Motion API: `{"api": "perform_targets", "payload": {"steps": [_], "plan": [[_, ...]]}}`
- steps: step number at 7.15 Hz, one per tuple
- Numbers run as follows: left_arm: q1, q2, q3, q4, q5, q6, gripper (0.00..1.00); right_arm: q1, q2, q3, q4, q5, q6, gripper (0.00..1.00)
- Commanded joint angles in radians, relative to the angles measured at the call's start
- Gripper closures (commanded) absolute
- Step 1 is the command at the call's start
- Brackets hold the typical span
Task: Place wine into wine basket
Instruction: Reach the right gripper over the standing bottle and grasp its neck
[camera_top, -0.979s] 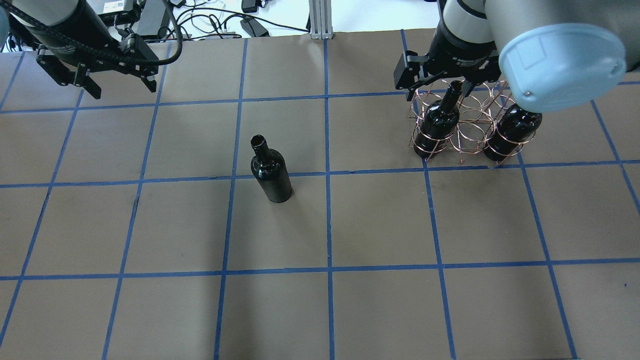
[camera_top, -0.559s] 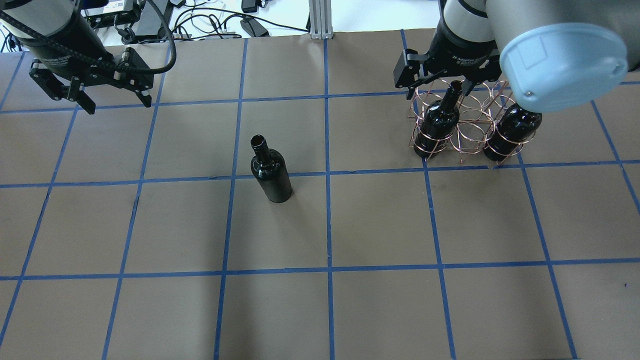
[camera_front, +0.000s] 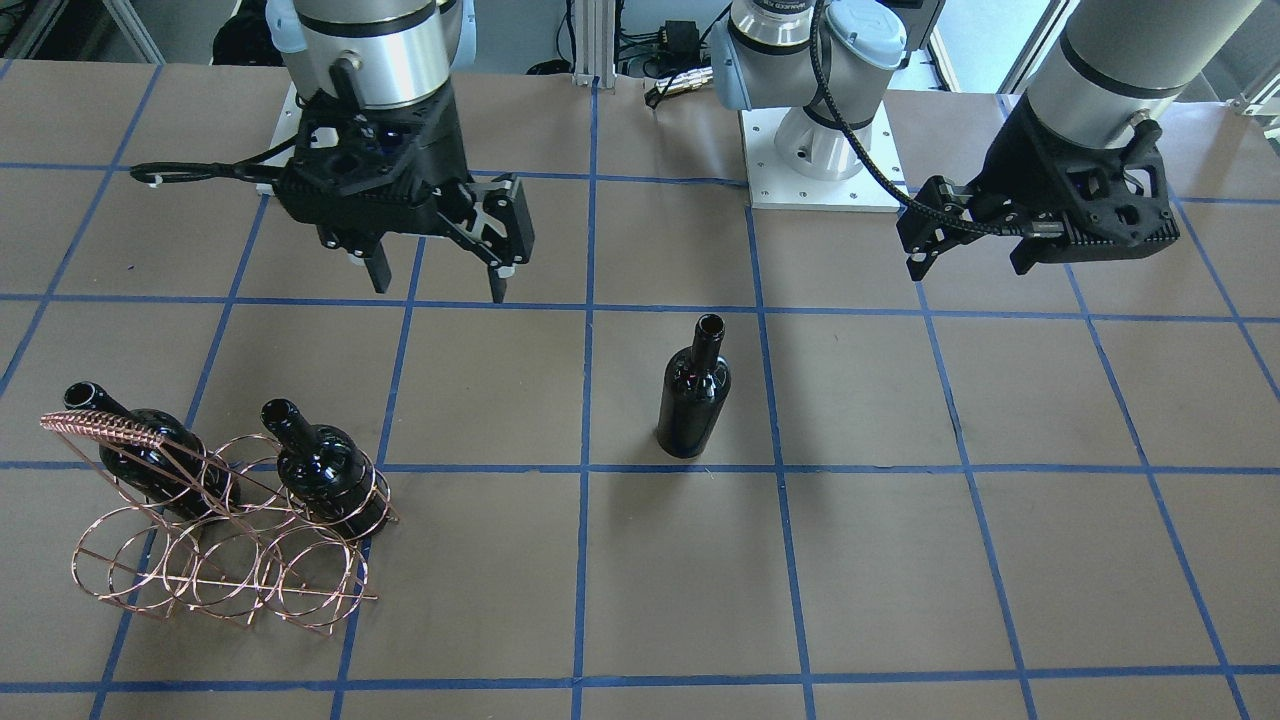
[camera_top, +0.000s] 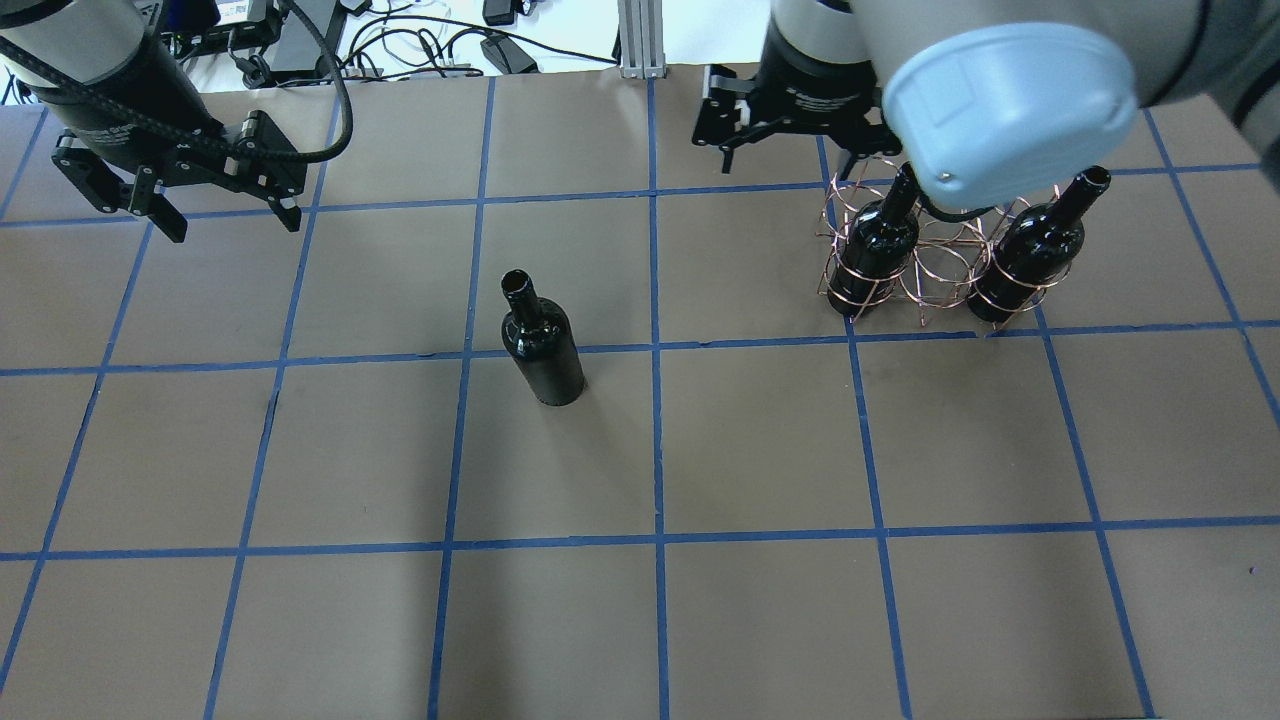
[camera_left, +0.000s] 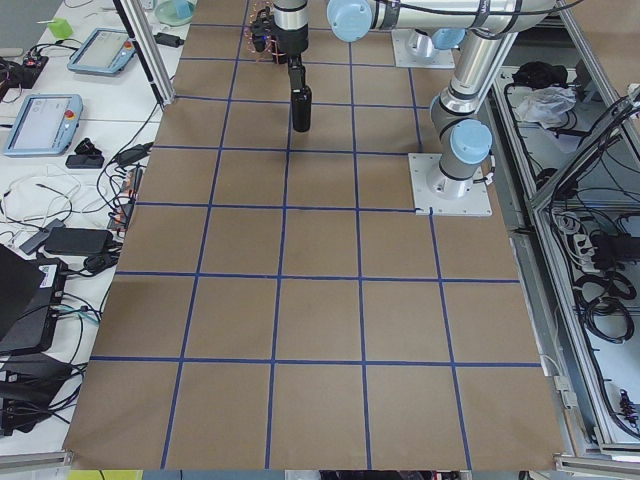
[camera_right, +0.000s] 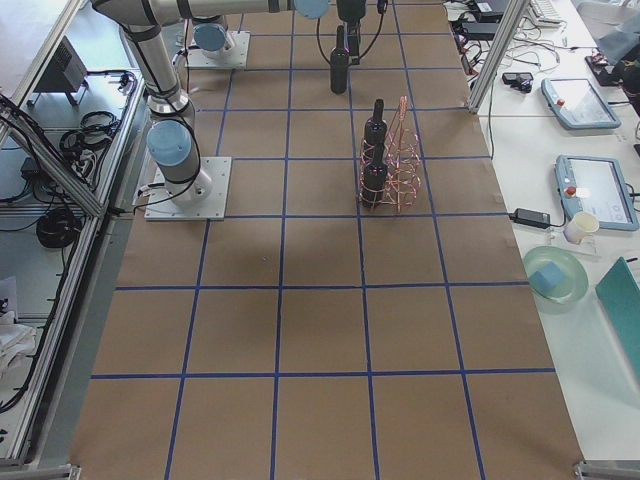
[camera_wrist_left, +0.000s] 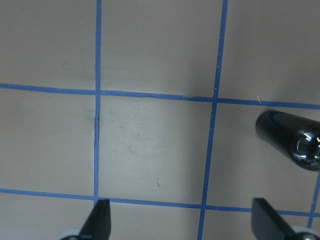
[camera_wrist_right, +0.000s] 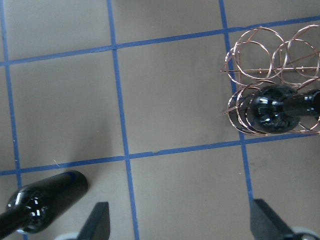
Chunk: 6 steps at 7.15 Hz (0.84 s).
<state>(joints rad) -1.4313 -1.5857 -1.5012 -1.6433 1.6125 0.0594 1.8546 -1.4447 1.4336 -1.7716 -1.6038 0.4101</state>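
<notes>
A glossy black wine bottle (camera_top: 543, 345) stands upright alone near the table's middle; it also shows in the front view (camera_front: 693, 395). The copper wire wine basket (camera_top: 942, 268) stands at the far right and holds two look-alike bottles (camera_top: 875, 240) (camera_top: 1030, 255) in its near row. My right gripper (camera_front: 438, 290) is open and empty, in the air between the basket and the lone bottle, nearer the robot's base. My left gripper (camera_top: 233, 225) is open and empty, high at the far left. The lone bottle lies at the edge of both wrist views (camera_wrist_left: 292, 142) (camera_wrist_right: 42, 202).
The table (camera_top: 760, 450) is brown with a blue tape grid. Cables and power bricks (camera_top: 500, 45) lie beyond its far edge. The right arm's grey-blue elbow cap (camera_top: 1010, 100) hides part of the basket's back row from above.
My right gripper has moved left, away from over the basket toward the table's middle. My left gripper has shifted slightly forward. All three bottles and the basket stay put.
</notes>
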Motion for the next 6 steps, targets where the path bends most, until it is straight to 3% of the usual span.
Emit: {"api": "perform_targets", "payload": {"steps": [1, 4, 6], "plan": [[0.006, 0.004, 0.002, 0.000, 0.003, 0.000, 0.00, 0.115, 0.061, -0.071, 0.003, 0.002, 0.184, 0.00], [0.005, 0.007, 0.002, -0.004, 0.001, 0.002, 0.00, 0.244, 0.188, -0.111, -0.060, -0.016, 0.359, 0.00], [0.006, 0.007, 0.002, -0.010, 0.003, 0.002, 0.00, 0.296, 0.266, -0.111, -0.144, -0.036, 0.360, 0.00]]}}
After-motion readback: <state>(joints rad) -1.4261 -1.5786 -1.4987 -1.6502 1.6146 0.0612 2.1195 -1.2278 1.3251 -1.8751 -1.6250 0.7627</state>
